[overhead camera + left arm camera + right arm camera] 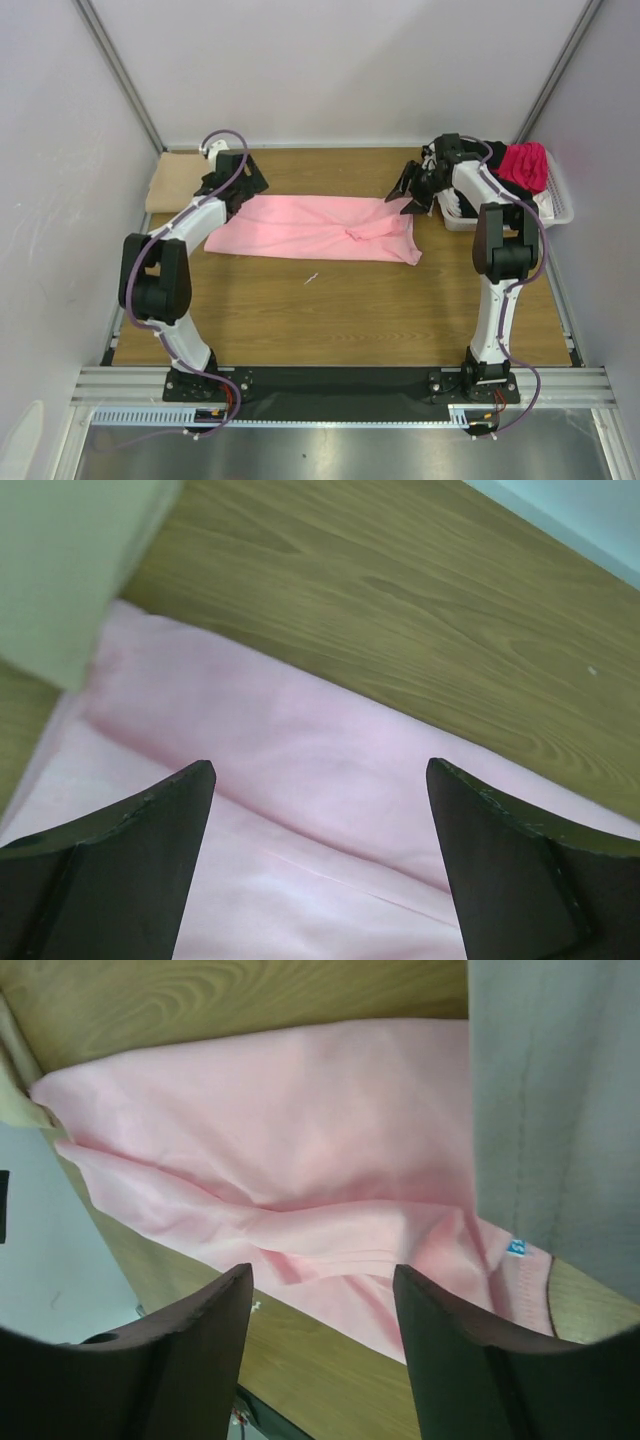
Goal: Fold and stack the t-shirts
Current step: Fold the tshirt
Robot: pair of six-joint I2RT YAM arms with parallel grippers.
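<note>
A light pink t-shirt (315, 228) lies folded lengthwise as a wide strip across the far middle of the table; it also shows in the left wrist view (300, 810) and the right wrist view (300, 1150). A folded tan t-shirt (172, 180) lies in the far left corner. My left gripper (243, 187) is open just above the pink shirt's far left end (320, 780). My right gripper (411, 193) is open and empty above its far right end (322, 1285). Magenta (525, 163), black and white shirts sit in the basket.
A white plastic basket (560, 205) stands at the far right against the wall. A small white scrap (311, 279) lies on the wood in front of the pink shirt. Walls close in the table on three sides.
</note>
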